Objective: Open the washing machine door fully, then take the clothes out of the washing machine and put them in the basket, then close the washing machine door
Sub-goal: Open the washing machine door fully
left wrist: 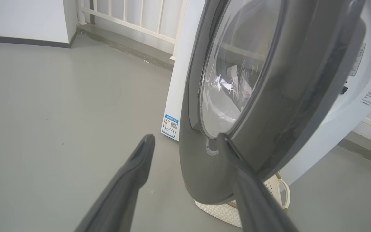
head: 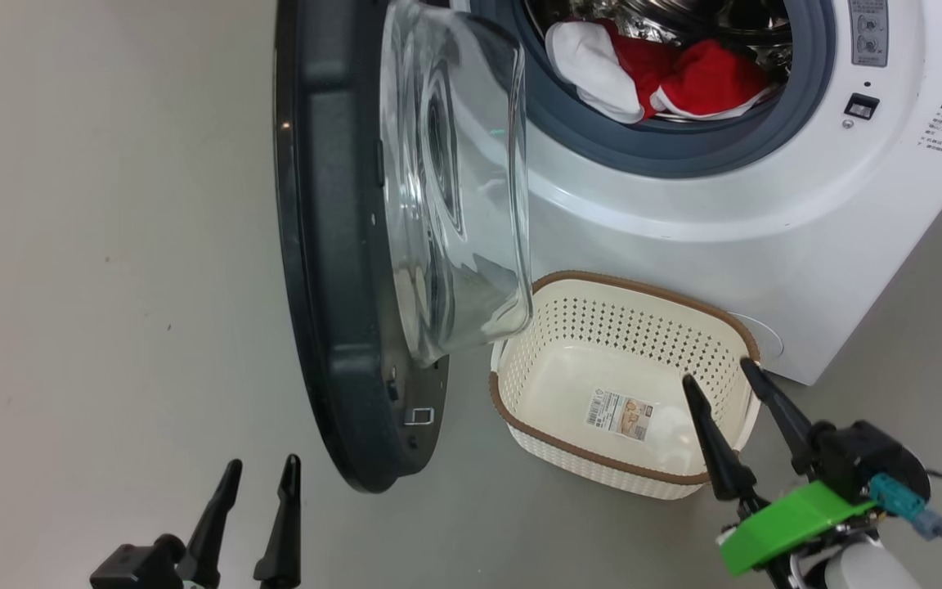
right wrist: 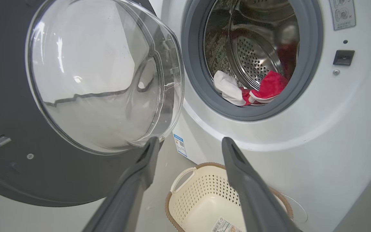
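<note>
Two grippers, both with fingers spread and nothing between them, sit low before the washing machine (head: pixel 684 229). The washing machine door (head: pixel 332 245) stands open on the robot's left, nearly edge-on in the head view. Its black rim runs up and down the picture, and its clear glass window (head: pixel 455 188) bulges rightward toward the machine. That bowl overhangs the left end of the basket (head: pixel 602 462) in the head view (whether they touch cannot be told).

The basket stands upright on the grey floor (head: pixel 111 245), just before the machine and below the drum mouth. Its long axis runs along the machine's front, and a paper label (head: pixel 622 413) lies on its bottom. The clothes (head: pixel 667 82), red with white parts, lie at the front bottom of the steel drum (right wrist: pixel 256 54), against the grey gasket (head: pixel 684 151).

The left gripper (head: pixel 263 460) points up the head view, near the door's lower rim but apart from it. The right gripper (head: pixel 716 370) points toward the machine over the basket's right end. A blue label (left wrist: pixel 170 125) sits low on the machine's front.
</note>
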Robot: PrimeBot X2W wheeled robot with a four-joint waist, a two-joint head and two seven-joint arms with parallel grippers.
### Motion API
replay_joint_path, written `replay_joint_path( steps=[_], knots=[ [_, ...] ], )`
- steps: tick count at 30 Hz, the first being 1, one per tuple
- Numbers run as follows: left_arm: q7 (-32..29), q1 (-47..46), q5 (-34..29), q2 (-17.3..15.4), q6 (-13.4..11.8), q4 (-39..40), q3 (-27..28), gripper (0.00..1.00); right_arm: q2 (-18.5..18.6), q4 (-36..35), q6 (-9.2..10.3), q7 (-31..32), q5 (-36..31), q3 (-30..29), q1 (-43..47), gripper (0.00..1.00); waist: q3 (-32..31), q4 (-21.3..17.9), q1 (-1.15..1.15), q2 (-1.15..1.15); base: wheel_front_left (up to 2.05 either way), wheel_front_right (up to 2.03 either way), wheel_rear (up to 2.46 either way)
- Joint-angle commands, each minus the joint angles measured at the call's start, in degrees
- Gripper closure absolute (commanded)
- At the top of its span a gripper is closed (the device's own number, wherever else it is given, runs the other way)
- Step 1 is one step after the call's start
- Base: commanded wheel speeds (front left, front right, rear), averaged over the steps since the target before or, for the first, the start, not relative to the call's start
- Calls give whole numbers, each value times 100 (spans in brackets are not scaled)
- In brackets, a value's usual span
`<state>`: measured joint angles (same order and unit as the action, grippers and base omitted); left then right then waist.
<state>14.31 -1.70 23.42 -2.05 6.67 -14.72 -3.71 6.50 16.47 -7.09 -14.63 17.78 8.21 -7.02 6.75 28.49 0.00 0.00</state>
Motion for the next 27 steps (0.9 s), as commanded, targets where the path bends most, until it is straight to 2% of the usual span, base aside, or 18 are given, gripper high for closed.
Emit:
replay_joint_path(
  steps=[1, 18, 19, 20, 21, 22, 27],
  knots=[
    [69, -148, 6, -83, 44, 118, 183, 0, -12, -123, -40, -36, -57, 83, -12, 0, -3, 2, 0, 0, 0, 0, 0],
    [69, -148, 36, -83, 18, 134, 208, 0, -158, -85, -40, -37, -301, -44, 166, 0, -57, -38, 0, 0, 0, 0, 0],
    [69, -145, 43, -83, 18, 127, 207, 38, -158, -87, -40, -37, -306, -47, 172, 0, -62, -39, 0, 0, 0, 0, 0],
    [69, -143, 60, -83, 17, 124, 211, 58, -158, -87, -40, -37, -310, -50, 179, 0, -69, -40, 0, 0, 0, 0, 0],
    [69, -141, 97, -83, 17, 115, 214, 94, -160, -85, -40, -37, -313, -53, 186, 0, -78, -40, 0, 0, 0, 0, 0],
    [69, -147, 148, -83, 17, 112, 223, 100, -162, -84, -40, -37, -314, -55, 193, 0, -86, -41, 0, 0, 0, 0, 0],
    [69, -253, 434, -83, 7, 350, 482, 100, -182, -78, -40, -37, -314, -55, 226, 0, -124, -48, 0, 0, 0, 0, 0]
  ],
)
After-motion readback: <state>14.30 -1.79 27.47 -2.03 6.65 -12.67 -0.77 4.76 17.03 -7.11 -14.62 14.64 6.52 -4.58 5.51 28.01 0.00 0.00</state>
